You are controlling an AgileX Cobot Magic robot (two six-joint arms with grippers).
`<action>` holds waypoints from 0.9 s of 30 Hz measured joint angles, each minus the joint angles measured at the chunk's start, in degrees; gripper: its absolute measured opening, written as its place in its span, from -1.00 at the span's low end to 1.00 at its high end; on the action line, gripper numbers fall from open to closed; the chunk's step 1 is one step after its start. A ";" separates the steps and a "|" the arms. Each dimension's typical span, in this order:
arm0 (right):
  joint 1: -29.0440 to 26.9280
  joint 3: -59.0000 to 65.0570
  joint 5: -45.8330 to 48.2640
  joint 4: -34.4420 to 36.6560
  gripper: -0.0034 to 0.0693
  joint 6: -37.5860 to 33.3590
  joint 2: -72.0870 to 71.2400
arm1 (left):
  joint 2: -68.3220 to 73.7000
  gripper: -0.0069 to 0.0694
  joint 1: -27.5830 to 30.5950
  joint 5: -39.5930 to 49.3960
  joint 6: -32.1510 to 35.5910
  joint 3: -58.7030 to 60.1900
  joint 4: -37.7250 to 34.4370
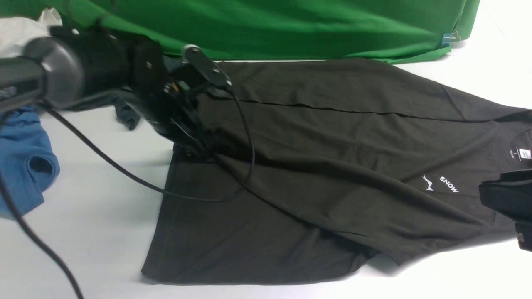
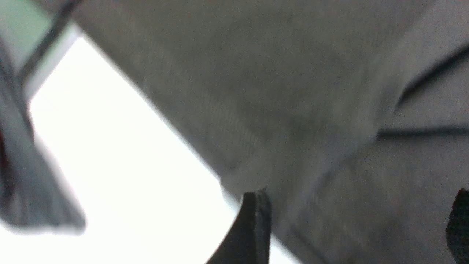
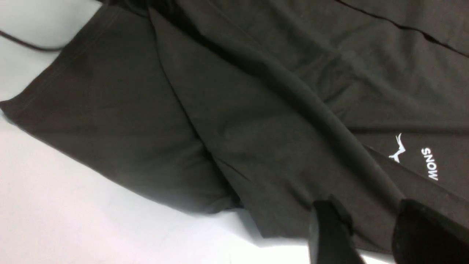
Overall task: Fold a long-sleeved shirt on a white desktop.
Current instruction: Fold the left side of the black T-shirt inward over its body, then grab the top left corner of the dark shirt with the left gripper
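The long-sleeved shirt (image 1: pixel 311 166) lies spread on the white desktop (image 1: pixel 83 232), dark olive-black, with its neck label (image 1: pixel 519 153) to the right and its hem to the left. A sleeve is folded slantwise across the body, ending near the hem. My left gripper (image 1: pixel 189 143) hangs blurred over the hem's far corner. In the left wrist view its fingers (image 2: pixel 256 227) stand wide open above the shirt (image 2: pixel 293 91), holding nothing. My right gripper (image 1: pixel 507 203) sits over the shoulder; in its wrist view the right gripper (image 3: pixel 370 223) shows jaws apart above flat cloth (image 3: pixel 256 110).
A blue garment (image 1: pixel 25 162) lies at the left edge, with a small dark teal-grey garment (image 1: pixel 124 112) behind the left arm. The green backdrop (image 1: pixel 291 25) hangs along the back. A black cable (image 1: pixel 124 174) trails from the left arm over the shirt's hem.
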 joint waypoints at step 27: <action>0.00 -20.32 6.21 4.30 -0.24 4.76 17.00 | 20.85 0.99 14.69 5.79 -12.75 -32.47 -35.75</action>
